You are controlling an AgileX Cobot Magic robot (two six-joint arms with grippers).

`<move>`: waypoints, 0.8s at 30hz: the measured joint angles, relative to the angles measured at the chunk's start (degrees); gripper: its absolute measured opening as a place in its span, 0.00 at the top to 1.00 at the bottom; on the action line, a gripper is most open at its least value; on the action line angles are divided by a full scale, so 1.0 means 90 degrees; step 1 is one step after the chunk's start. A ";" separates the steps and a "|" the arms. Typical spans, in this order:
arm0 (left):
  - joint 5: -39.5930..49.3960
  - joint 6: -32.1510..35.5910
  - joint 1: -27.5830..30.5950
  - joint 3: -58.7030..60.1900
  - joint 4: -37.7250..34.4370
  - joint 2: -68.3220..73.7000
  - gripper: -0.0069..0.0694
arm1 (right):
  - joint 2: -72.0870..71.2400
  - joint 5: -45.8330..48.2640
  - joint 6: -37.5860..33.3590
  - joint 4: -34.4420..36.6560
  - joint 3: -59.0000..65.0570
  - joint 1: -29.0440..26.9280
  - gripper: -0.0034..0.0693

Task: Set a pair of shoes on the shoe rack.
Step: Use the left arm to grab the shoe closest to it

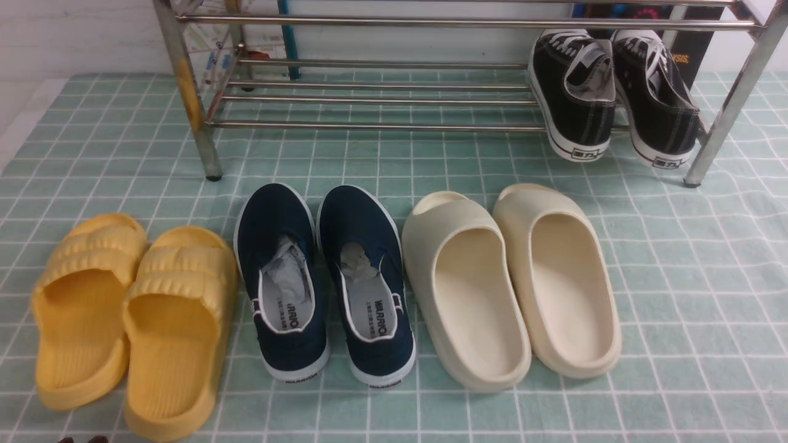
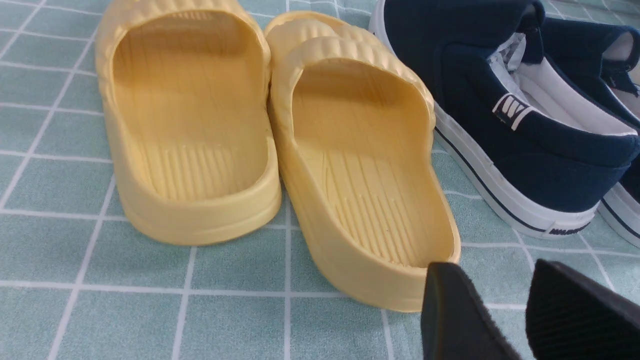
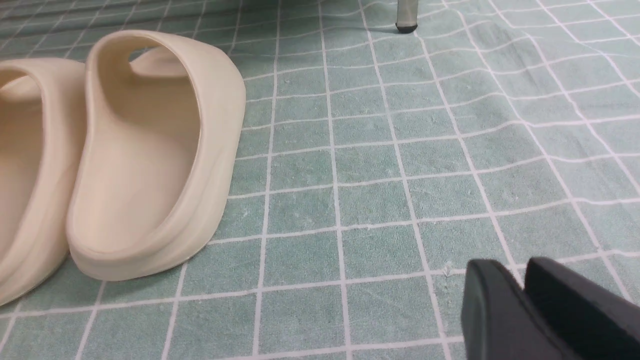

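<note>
The pair of shoes, two navy slip-ons with white soles and paper stuffing, stands side by side on the green checked cloth: one shoe [image 1: 280,277] and its mate [image 1: 366,277], toes toward the shoe rack [image 1: 381,126]. The chrome rack stands just behind them. In the left wrist view my left gripper [image 2: 492,272] hovers low over the cloth, open and empty, behind the heel of the nearer navy shoe [image 2: 500,100] and beside a yellow slide. My right gripper [image 3: 515,275] is slightly open and empty, over bare cloth off to the side of the cream slides. One rack leg [image 3: 406,15] shows far ahead.
Yellow foam slides [image 1: 129,320] lie left of the navy pair and cream foam slides [image 1: 511,283] right of it, both nearly touching it. Black lace-up sneakers [image 1: 615,92] fill the right end of the rack's lower shelf.
</note>
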 joint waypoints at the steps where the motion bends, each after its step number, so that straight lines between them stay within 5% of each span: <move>1: -0.0006 0.0000 0.0000 0.0000 0.0028 0.0000 0.60 | 0.0000 0.0000 0.0000 0.0000 0.0000 0.0000 0.77; 24: -0.0305 0.0008 0.0000 0.0000 0.0236 0.0000 0.60 | 0.0000 0.0000 0.0000 0.0000 0.0000 0.0000 0.76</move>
